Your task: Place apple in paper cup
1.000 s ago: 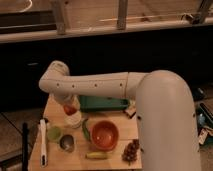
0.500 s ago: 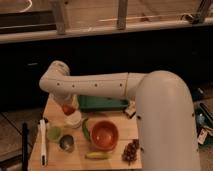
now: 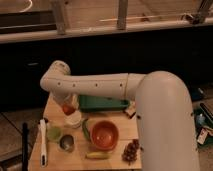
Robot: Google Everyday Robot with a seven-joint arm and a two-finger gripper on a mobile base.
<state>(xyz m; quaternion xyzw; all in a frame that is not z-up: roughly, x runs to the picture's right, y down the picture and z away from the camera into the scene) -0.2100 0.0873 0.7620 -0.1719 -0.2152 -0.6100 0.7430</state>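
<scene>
A: What's the setting?
B: A small wooden worktop (image 3: 115, 157) in front of a dark wall under railings.
A: And the tool?
B: The tool (image 3: 67, 106) hangs just above the short white paper cup (image 3: 73, 119), clenched around the small red-orange apple (image 3: 67, 109).
A: Anything nearby?
B: A red-orange bowl (image 3: 104, 134), pale-green cup (image 3: 54, 132), dark metal cup (image 3: 66, 143), grape bunch (image 3: 131, 150). No readable writing.
</scene>
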